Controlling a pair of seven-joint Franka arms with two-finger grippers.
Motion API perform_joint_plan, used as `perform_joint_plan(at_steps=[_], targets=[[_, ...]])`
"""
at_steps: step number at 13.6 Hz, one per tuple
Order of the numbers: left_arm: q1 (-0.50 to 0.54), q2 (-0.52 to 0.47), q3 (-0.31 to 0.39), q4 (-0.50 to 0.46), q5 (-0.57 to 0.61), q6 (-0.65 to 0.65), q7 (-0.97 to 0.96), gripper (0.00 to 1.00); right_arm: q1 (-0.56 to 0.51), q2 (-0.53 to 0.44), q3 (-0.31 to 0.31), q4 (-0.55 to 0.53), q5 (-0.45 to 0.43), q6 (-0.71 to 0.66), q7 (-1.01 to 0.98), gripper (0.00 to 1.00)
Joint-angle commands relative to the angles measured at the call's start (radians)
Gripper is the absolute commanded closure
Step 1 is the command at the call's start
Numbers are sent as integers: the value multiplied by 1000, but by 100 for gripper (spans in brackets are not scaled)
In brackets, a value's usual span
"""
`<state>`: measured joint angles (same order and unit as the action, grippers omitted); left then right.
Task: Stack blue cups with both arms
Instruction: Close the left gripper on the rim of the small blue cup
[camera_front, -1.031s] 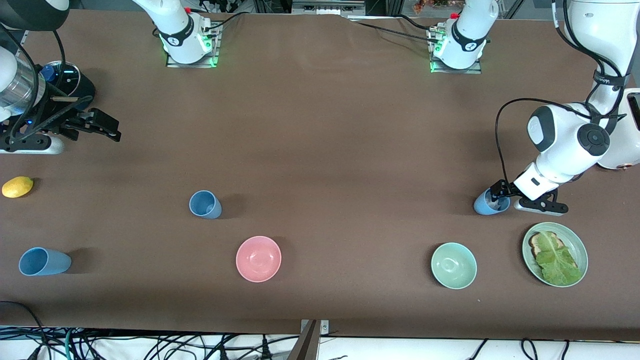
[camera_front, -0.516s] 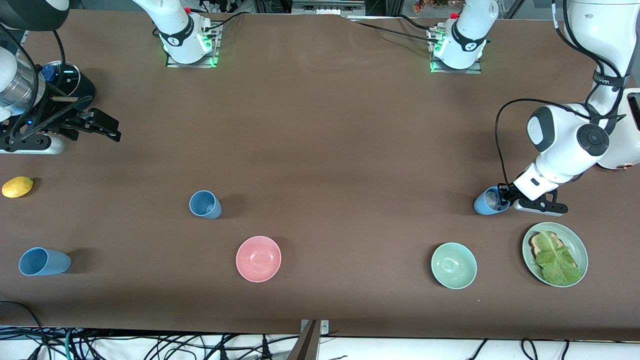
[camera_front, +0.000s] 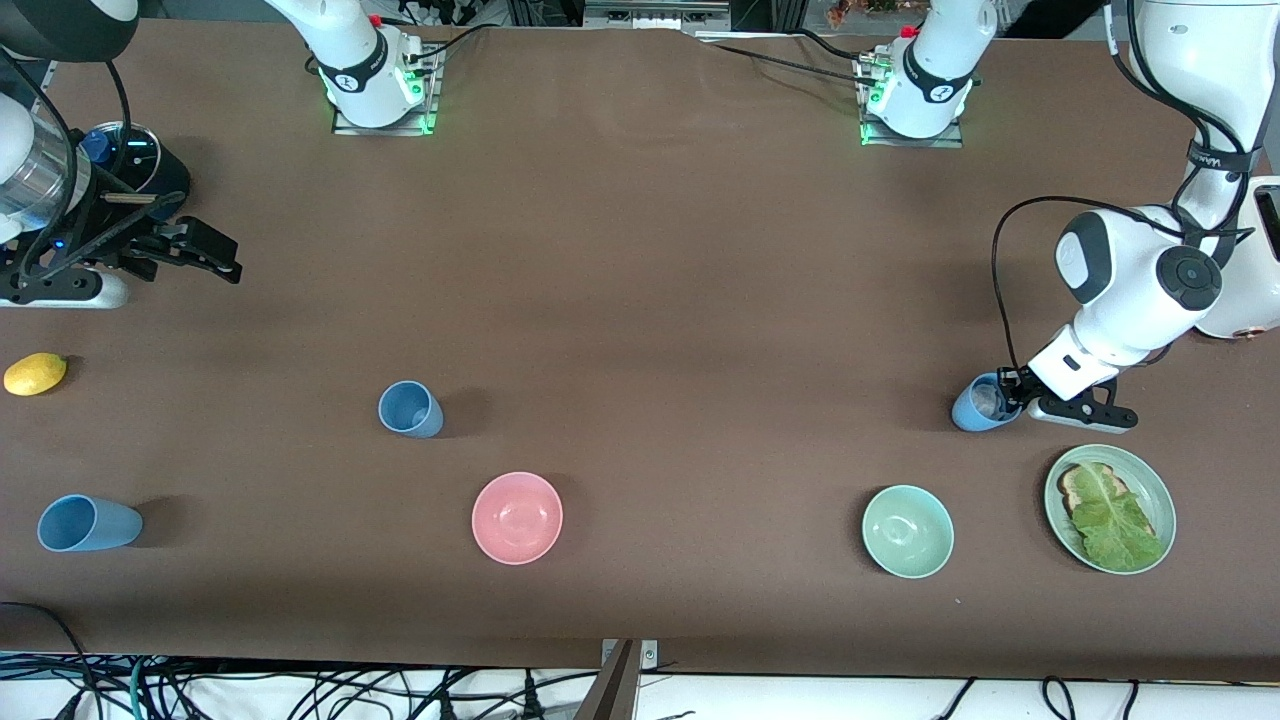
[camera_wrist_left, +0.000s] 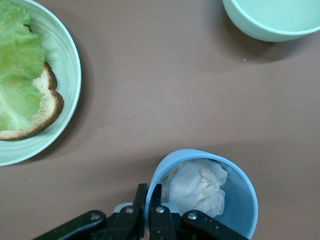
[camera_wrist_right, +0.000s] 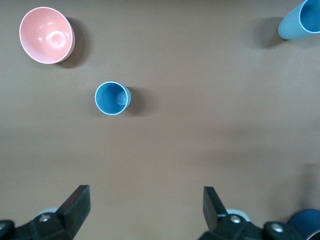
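Three blue cups stand upright on the brown table. My left gripper (camera_front: 1008, 392) (camera_wrist_left: 149, 200) is shut on the rim of one cup (camera_front: 976, 406) (camera_wrist_left: 240, 200), one finger inside the wall and one outside. Crumpled white paper (camera_wrist_left: 197, 187) lies in this cup. A second cup (camera_front: 410, 409) (camera_wrist_right: 113, 98) stands mid-table, and the third (camera_front: 85, 523) (camera_wrist_right: 300, 22) is nearer the front camera, at the right arm's end. My right gripper (camera_front: 215, 262) (camera_wrist_right: 145, 196) waits open over that end of the table, holding nothing.
A pink bowl (camera_front: 517, 517) (camera_wrist_right: 46, 35) and a mint-green bowl (camera_front: 907, 531) (camera_wrist_left: 280, 20) sit nearer the front camera. Beside the held cup is a green plate (camera_front: 1152, 478) (camera_wrist_left: 65, 55) of bread and lettuce. A lemon (camera_front: 35, 373) and a dark-blue saucepan (camera_front: 135, 160) lie at the right arm's end.
My left gripper's fingers have closed onto the cup's rim, and the cup has shifted slightly. The right arm has not moved.
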<state>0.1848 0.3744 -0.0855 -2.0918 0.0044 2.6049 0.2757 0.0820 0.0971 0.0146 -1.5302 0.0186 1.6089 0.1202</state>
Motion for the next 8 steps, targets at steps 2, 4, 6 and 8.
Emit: perform_joint_plan(at_steps=[2, 4, 6, 8], targets=[[-5, -63, -2, 68, -9, -175, 28, 100, 4, -10, -1, -2, -14, -7, 15, 0], [-21, -72, -6, 136, -10, -288, 19, 100, 4, -10, 1, -2, -14, -3, 15, 0], [-42, -74, -13, 218, -11, -406, -33, 100, 4, -10, 1, -1, -14, 0, 15, 0], [-73, -74, -14, 285, -11, -503, -84, 100, 4, -10, 1, 1, -14, 0, 15, 0]])
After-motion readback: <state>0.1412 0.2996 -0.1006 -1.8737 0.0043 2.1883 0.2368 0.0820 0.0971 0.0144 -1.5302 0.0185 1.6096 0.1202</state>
